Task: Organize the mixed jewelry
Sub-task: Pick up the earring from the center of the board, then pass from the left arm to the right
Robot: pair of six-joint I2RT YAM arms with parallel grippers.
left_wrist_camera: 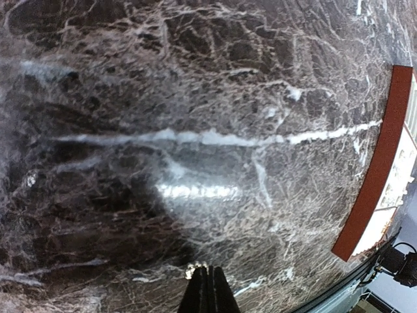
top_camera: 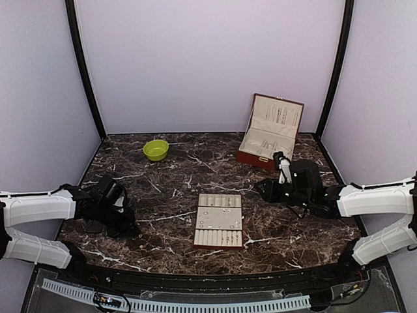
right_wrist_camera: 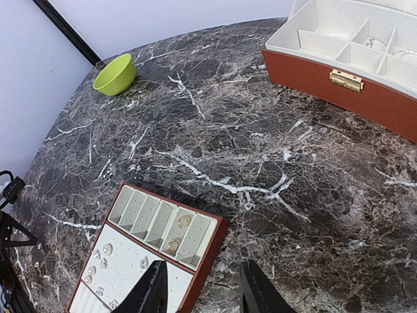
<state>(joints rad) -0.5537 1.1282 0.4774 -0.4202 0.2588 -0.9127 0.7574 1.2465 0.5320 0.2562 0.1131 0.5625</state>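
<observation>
My left gripper [left_wrist_camera: 207, 282] is low over the marble, left of the tray, and shut. A tiny silvery jewelry piece [left_wrist_camera: 194, 268] glints right at its fingertips, pinched there. In the top view this gripper [top_camera: 127, 227] sits at the near left. The beige slotted tray [right_wrist_camera: 207, 251] holds two small rings [right_wrist_camera: 184, 222] in its slots and several silvery studs [right_wrist_camera: 104, 250] on its flat panel. My right gripper [right_wrist_camera: 205, 293] hovers open over the marble right of the tray with nothing between its fingers. In the top view it [top_camera: 266, 188] is right of the tray [top_camera: 219, 220].
A lime-green bowl [top_camera: 156, 150] stands at the back left. An open brown jewelry box [top_camera: 270, 134] with beige compartments stands at the back right, and a few small pieces lie in its compartments [right_wrist_camera: 373, 43]. The tray's brown edge [left_wrist_camera: 371, 176] shows to the right of the left gripper.
</observation>
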